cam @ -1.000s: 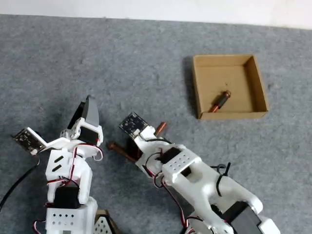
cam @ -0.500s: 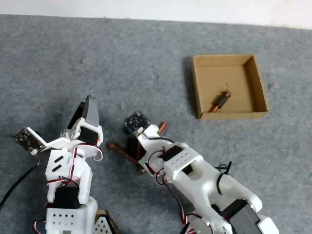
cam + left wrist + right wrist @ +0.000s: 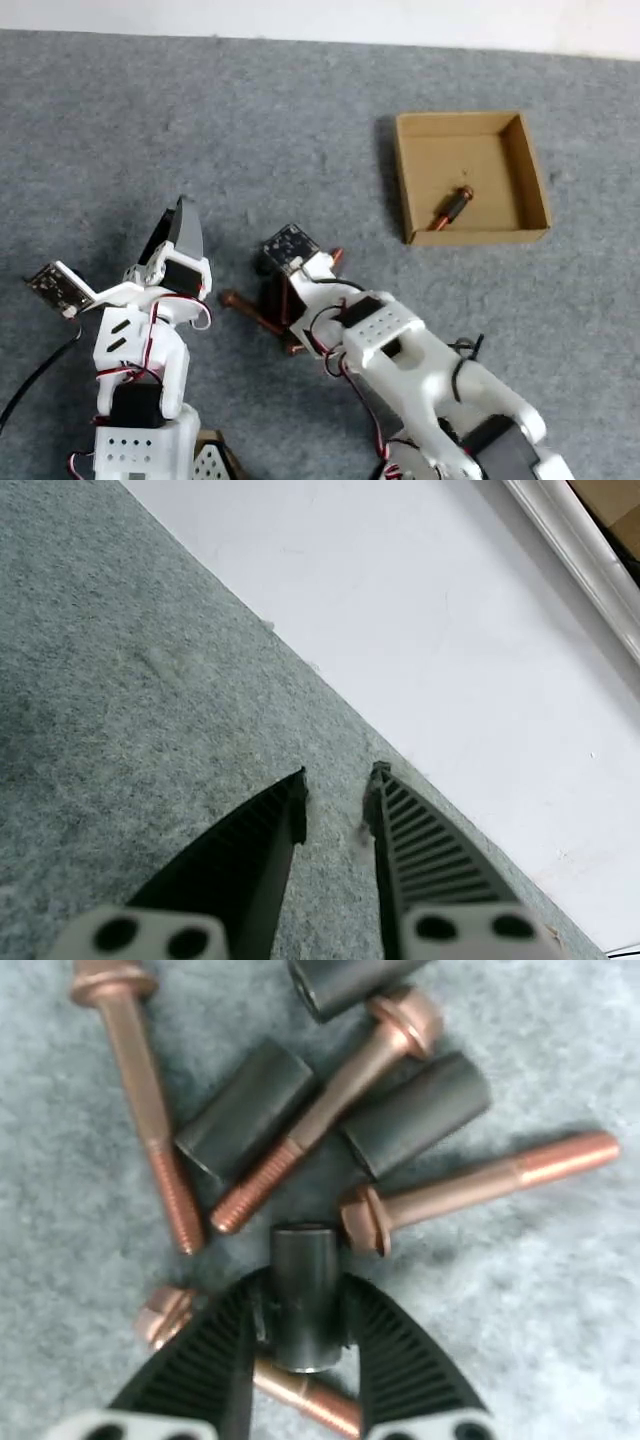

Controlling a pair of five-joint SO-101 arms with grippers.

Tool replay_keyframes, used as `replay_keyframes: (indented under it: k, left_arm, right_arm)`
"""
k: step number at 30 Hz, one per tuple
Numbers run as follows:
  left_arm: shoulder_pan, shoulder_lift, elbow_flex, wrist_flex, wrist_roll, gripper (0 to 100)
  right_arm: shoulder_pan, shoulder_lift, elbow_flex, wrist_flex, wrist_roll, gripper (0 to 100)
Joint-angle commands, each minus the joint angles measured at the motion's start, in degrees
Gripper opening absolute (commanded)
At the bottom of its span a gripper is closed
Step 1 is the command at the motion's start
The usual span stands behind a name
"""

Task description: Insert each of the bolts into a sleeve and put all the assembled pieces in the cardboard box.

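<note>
Several copper bolts (image 3: pixel 140 1090) and black sleeves (image 3: pixel 245 1110) lie in a loose pile on the grey felt. My right gripper (image 3: pixel 303 1295) is down in this pile, shut on one black sleeve (image 3: pixel 305 1260) that stands between its jaws. From above, the right gripper (image 3: pixel 283 300) covers most of the pile, with one bolt (image 3: pixel 240 302) sticking out beside it. The cardboard box (image 3: pixel 410 180) at the back right holds one assembled bolt and sleeve (image 3: pixel 452 208). My left gripper (image 3: pixel 338 785) hangs slightly open over bare felt; from above the left gripper (image 3: pixel 186 225) is left of the pile.
The grey felt ends at a white surface (image 3: pixel 320 18) along the far side. Bare felt stretches between the pile and the box, and to the far left. The two arms stand close together at the front.
The right arm has shifted a little to the right, showing more of the bolts. The left arm has not moved.
</note>
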Motion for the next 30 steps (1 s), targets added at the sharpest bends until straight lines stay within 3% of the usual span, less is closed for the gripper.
replay_keyframes:
  k: [1,13,18,24,30]
  left_arm:
    - [-0.4,-0.2,1.1,-1.1,0.6,11]
    - [-0.4,-0.2,1.1,-1.1,0.6,11]
    - [0.3,-0.2,1.1,-1.1,0.4,11]
    - [7.2,0.0,1.2,-0.8,-4.0,12]
    - [7.8,0.0,1.2,0.8,-3.8,12]
  right_arm:
    - [2.4,-13.1,3.3,0.8,0.2,0.3]
    - [6.5,-52.0,18.9,0.9,-0.1,0.3]
    - [6.5,-55.4,20.4,0.9,-0.1,0.3]
    - [9.8,-55.7,20.4,0.7,-0.1,0.3]
    - [10.3,-55.7,20.4,0.7,-0.1,0.3]
